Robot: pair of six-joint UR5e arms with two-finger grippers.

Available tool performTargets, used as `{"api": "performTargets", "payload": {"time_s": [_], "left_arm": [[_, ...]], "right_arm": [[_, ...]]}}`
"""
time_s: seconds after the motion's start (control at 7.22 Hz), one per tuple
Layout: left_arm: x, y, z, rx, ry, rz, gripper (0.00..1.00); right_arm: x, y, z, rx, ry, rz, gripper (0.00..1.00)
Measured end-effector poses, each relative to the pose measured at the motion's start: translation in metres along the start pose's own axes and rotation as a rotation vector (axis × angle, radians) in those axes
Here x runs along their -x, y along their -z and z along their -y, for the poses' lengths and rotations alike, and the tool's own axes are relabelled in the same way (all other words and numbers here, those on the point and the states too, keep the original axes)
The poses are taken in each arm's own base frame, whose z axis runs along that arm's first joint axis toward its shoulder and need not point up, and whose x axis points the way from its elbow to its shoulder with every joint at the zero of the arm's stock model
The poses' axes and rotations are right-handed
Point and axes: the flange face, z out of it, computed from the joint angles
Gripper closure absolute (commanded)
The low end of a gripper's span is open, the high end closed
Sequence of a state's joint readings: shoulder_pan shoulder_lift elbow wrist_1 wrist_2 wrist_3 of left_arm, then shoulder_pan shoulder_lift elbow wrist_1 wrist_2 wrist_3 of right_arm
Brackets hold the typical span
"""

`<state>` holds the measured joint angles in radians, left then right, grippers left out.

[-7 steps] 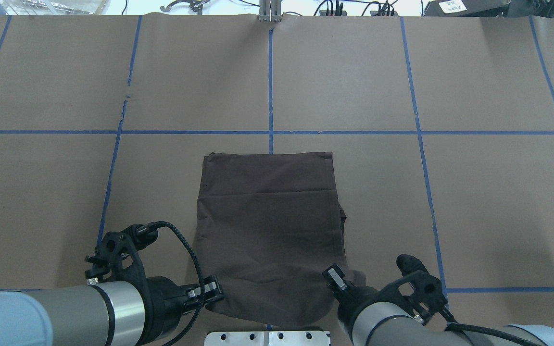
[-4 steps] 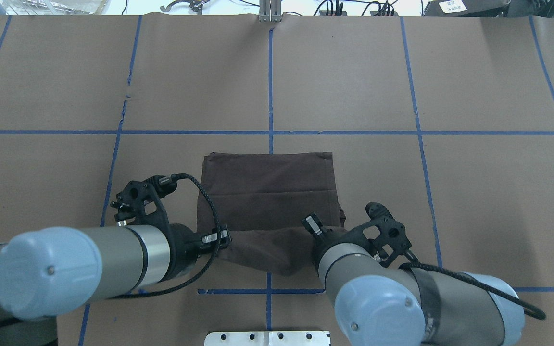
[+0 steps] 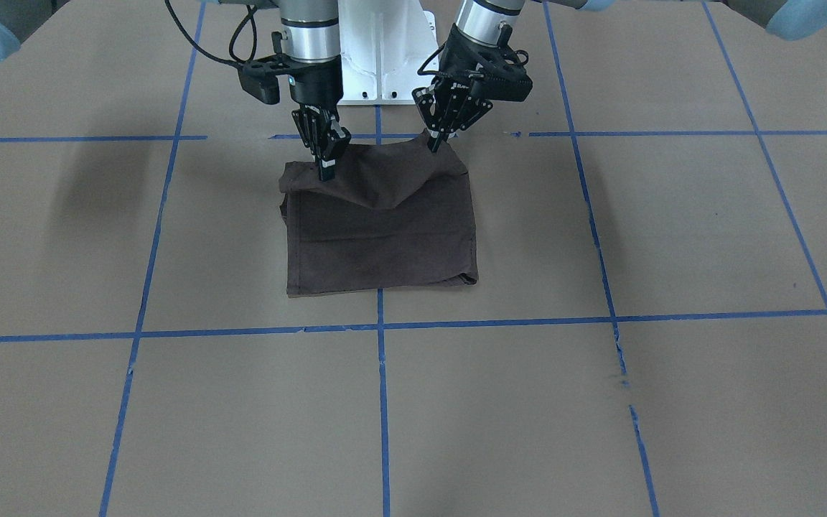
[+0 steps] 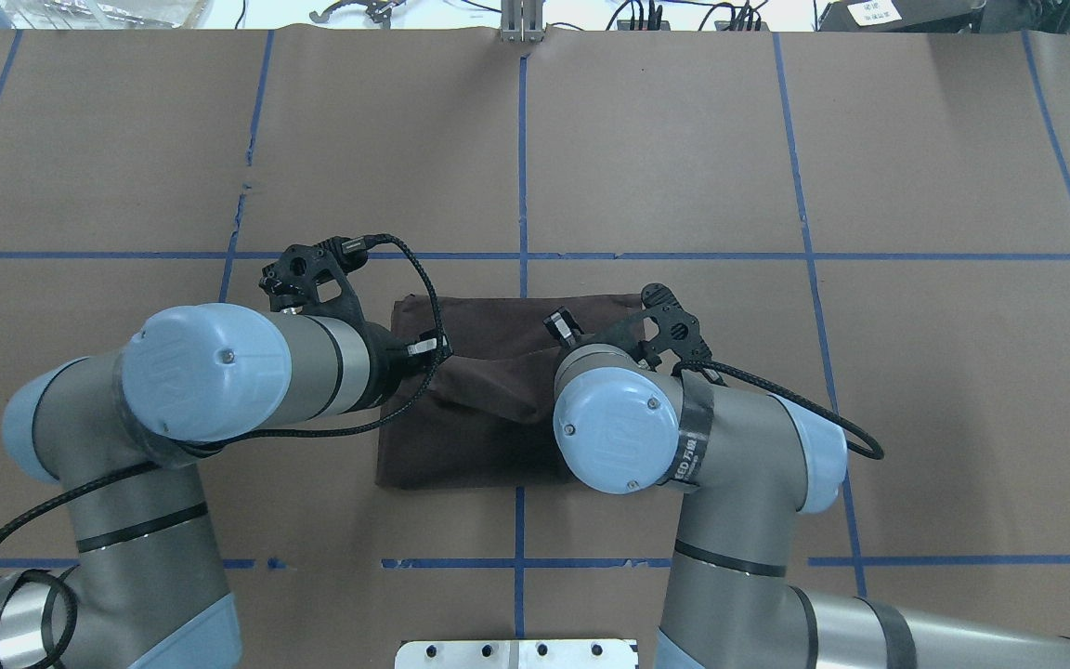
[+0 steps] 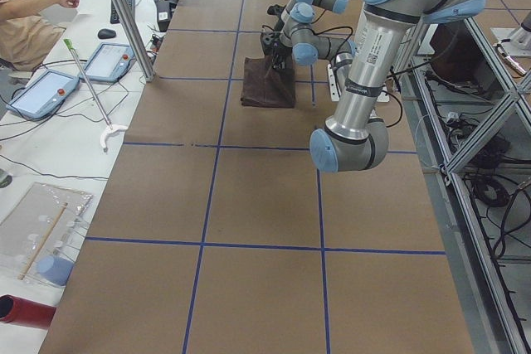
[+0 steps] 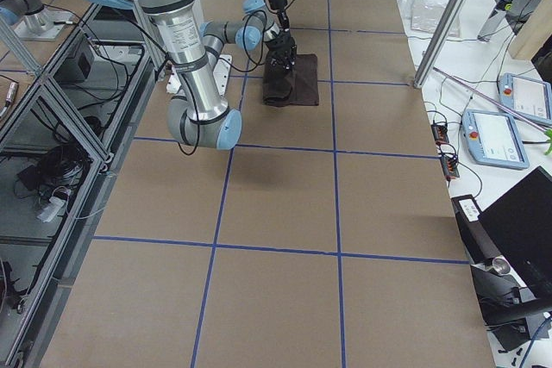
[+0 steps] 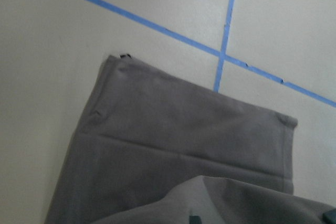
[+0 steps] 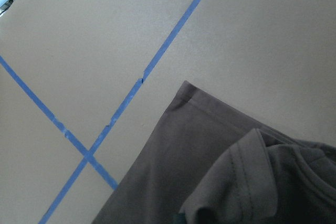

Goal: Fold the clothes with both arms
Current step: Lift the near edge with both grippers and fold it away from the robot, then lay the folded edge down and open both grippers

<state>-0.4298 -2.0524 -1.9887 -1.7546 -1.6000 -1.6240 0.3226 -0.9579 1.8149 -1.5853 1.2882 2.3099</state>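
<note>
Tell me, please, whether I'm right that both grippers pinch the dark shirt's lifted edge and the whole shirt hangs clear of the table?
Not quite: the left gripper and right gripper pinch the lifted edge of the dark shirt, but the rest lies flat on the table, as the front-facing view shows.

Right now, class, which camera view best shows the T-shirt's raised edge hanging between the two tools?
The exterior front-facing view: the T-shirt sags between the left tool and right tool, each pinching a corner. Overhead, the arms partly hide that edge; the side views show it tiny; wrist views catch only scraps.
</note>
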Motion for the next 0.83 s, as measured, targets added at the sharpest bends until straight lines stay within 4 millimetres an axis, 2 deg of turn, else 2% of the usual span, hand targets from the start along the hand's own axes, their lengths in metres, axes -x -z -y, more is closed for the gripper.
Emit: {"api": "performTargets", "payload": {"time_s": [0.28,0.42,0.83], "left_arm": [[0.009,-0.044,0.019,-0.026,-0.014,0.032,1.0],[0.015,-0.062,0.024,-0.033,-0.019,0.045,1.0],[0.029,-0.091,0.04,-0.056,-0.016,0.075,1.0]], "right_arm": [[0.001,-0.046,0.003,-0.028,0.007,-0.008,1.0],[-0.002,-0.06,0.004,-0.042,0.012,-0.021,1.0],[-0.009,-0.077,0.006,-0.066,0.02,-0.045,1.0]]}}
